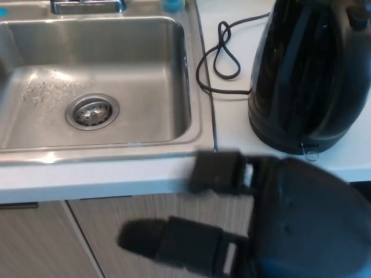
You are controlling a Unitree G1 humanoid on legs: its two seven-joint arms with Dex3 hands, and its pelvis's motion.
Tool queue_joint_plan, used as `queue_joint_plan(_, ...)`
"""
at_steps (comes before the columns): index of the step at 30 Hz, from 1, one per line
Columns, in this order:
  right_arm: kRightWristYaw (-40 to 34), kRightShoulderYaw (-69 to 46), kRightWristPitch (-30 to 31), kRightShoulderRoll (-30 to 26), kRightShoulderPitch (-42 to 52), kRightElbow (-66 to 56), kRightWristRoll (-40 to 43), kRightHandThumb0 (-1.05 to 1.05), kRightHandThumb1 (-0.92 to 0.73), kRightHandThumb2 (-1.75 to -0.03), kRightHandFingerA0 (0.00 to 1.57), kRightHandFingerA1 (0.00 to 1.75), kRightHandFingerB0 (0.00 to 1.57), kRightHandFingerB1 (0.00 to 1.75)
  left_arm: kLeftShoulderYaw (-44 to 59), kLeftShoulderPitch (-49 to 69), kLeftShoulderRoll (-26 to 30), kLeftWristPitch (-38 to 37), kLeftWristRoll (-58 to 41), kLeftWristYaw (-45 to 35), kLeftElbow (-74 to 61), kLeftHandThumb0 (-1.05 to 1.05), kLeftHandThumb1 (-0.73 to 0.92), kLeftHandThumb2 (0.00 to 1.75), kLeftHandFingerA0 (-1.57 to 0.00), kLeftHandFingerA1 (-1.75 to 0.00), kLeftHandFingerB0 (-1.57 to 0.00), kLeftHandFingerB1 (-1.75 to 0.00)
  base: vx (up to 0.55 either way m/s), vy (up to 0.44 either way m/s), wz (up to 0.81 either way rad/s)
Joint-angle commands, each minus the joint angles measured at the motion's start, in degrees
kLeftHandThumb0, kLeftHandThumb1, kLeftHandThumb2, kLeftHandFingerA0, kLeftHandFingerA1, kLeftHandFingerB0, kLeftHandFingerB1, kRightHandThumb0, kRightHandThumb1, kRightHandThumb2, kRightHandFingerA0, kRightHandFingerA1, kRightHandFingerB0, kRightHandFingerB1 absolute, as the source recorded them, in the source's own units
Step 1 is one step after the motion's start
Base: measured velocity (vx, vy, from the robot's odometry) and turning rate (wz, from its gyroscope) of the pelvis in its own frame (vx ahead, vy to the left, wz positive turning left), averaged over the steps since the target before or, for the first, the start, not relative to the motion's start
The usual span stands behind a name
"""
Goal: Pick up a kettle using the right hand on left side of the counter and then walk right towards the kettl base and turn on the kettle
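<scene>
The black kettle (310, 75) stands upright on the white counter (116, 174), right of the sink. A small clear switch tab (311, 154) sticks out at its foot. Its black cord (220, 58) loops across the counter and runs under the kettle's left side; the base itself is hidden beneath it. My right hand (261, 220) hangs in the foreground, below and in front of the counter edge. It is open, its fingers (214, 171) point left and hold nothing, and it is apart from the kettle. My left hand does not show.
A steel sink (145, 69) with a round drain (93, 111) fills the left half. A faucet base (87, 6) and a blue object (173, 4) sit at its back rim. Wood-grain cabinet doors (69, 243) run under the counter.
</scene>
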Motion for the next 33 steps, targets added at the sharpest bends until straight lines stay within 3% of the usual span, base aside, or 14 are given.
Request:
queue_joint_plan(1,-15.0,-7.7,-4.2,6.5,22.2,-1.7,-0.9,-0.37,-0.59,-0.59,1.28,1.5,0.44,0.57,0.0,0.7,-0.7,-2.8,-1.1,-0.3,-1.4,-0.1,0.48,1.13,-1.13,-1.09,-0.99,-0.97,0.0,0.0,0.0)
queue_joint_plan(4,-20.9,-16.1,-8.6,9.2,34.0,1.7,-0.3,-0.29,-0.63,-0.58,1.17,1.6,0.48,0.51,0.2,0.7,-0.7,-2.9,-1.0,0.0,-1.3,-0.08,0.49,1.13,-1.11,-1.09,-0.97,-0.96,0.0,0.0,0.0)
queue_joint_plan(8,-22.3,-19.2,-10.2,11.2,37.7,3.0,1.3,-0.29,-0.61,-0.64,1.12,1.67,0.5,0.56,0.2,0.7,-0.9,-3.4,-1.9,-1.3,-1.4,-0.07,0.48,1.15,-1.11,-1.09,-0.97,-0.97,0.0,0.0,0.0)
queue_joint_plan(9,-26.2,-22.9,-11.2,14.6,43.4,5.5,2.1,-0.31,-0.62,-0.58,1.05,1.75,0.62,0.58,0.5,0.6,-0.8,-3.6,-2.1,-1.1,-1.5,-0.1,0.47,1.14,-1.12,-1.09,-0.99,-0.98,0.0,0.0,0.0)
queue_joint_plan(10,-27.9,-24.6,-11.8,16.2,46.0,6.7,2.5,-0.31,-0.62,-0.58,1.05,1.75,0.62,0.58,0.6,0.6,-0.8,-3.7,-2.1,-1.0,-1.5,-0.1,0.47,1.14,-1.12,-1.09,-0.99,-0.98,0.0,0.0,0.0)
queue_joint_plan(11,-30.2,-26.9,-15.1,16.4,47.7,9.7,2.2,-0.23,-0.66,-0.59,1.04,1.75,0.6,0.59,0.5,0.9,-1.0,-3.5,-1.6,-0.3,-2.0,-0.11,0.47,1.13,-1.12,-1.09,-1.0,-0.98,0.0,0.0,0.0)
queue_joint_plan(14,-30.4,-27.6,-16.6,17.2,48.1,10.4,2.1,-0.23,-0.66,-0.59,1.04,1.75,0.6,0.59,0.5,0.9,-0.9,-3.4,-1.6,-0.3,-2.2,-0.11,0.47,1.13,-1.12,-1.09,-1.0,-0.98,0.0,0.0,0.0)
queue_joint_plan(15,-33.3,-30.9,-18.3,16.6,48.1,13.9,0.2,-0.18,-0.52,-0.91,1.28,1.42,0.44,0.62,0.9,0.6,-0.9,-3.3,-1.8,0.0,-1.5,-0.1,0.48,1.13,-1.12,-1.09,-1.0,-0.98,0.0,0.0,0.0)
queue_joint_plan(18,-38.4,-33.9,-20.9,16.6,46.9,18.3,-2.9,-0.19,-0.52,-0.97,1.29,1.39,0.42,0.61,1.6,-0.4,-0.1,-3.1,-2.4,-0.3,0.5,-0.11,0.47,1.12,-1.11,-1.06,-1.0,-0.95,0.0,0.0,0.0)
queue_joint_plan(19,-40.2,-35.1,-19.9,16.4,46.6,19.0,-5.9,-0.15,-0.67,-0.78,0.98,1.72,0.44,0.5,2.1,-1.6,0.9,-2.4,-2.4,-0.2,2.9,-0.15,0.47,1.09,-1.11,-1.03,-0.98,-0.93,0.0,0.0,0.0)
queue_joint_plan(23,-41.1,-36.4,-17.5,15.9,46.3,19.1,-9.8,-0.09,-0.67,-0.7,0.93,1.72,0.36,0.45,3.2,-3.6,1.7,-1.6,-2.9,0.2,6.2,-0.13,0.49,1.07,-1.12,-1.0,-0.97,-0.92,0.0,0.0,0.0)
queue_joint_plan(27,-38.8,-35.4,-16.3,16.2,45.4,22.2,-5.4,-0.08,-0.63,-0.69,0.93,1.75,0.38,0.41,3.7,-3.0,0.2,-2.3,-3.8,0.0,4.5,-0.12,0.49,1.09,-1.11,-1.04,-0.98,-0.95,0.0,0.0,0.0)
queue_joint_plan(32,-41.7,-37.1,-14.0,15.4,42.1,26.6,-7.2,-0.06,-0.54,-0.78,0.95,1.69,0.37,0.4,3.6,-1.9,-0.2,-3.2,-2.9,0.1,2.5,-0.13,0.47,1.07,-1.12,-1.04,-0.99,-0.97,0.0,0.0,0.0)
queue_joint_plan(33,-40.3,-37.1,-12.2,14.6,40.4,27.5,-6.9,-0.07,-0.46,-0.97,1.13,1.25,0.12,0.49,3.9,-2.9,0.7,-2.8,-2.8,0.1,4.1,-0.11,0.49,1.04,-1.18,-0.92,-1.03,-0.86,0.0,0.0,0.0)
